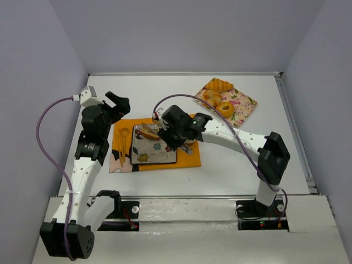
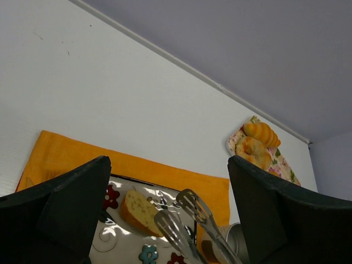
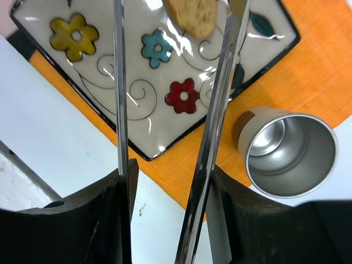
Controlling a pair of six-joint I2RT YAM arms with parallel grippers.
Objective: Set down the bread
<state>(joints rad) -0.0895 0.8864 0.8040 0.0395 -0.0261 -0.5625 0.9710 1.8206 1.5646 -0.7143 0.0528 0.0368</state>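
Note:
The bread (image 1: 147, 132), a small brown-crusted slice with a pale cut face, lies on the far part of the square flowered plate (image 1: 155, 158). My right gripper (image 1: 172, 139) is shut on metal tongs (image 1: 157, 132) and holds them over the plate. In the right wrist view the gripper (image 3: 170, 181) holds the tongs (image 3: 220, 99) with their arms spread, and the bread (image 3: 192, 15) sits between the tips without being pinched. My left gripper (image 1: 118, 102) is open and empty, above the mat's far left. Its view shows the gripper (image 2: 169, 162), the bread (image 2: 138, 212) and the tongs (image 2: 187, 220).
The plate rests on an orange mat (image 1: 190, 160), with a metal cup (image 1: 188, 147) at its right and yellow cutlery (image 1: 122, 140) at its left. A flowered tray (image 1: 248, 103) at the back right holds a croissant (image 1: 219, 85) and a doughnut (image 1: 225, 108).

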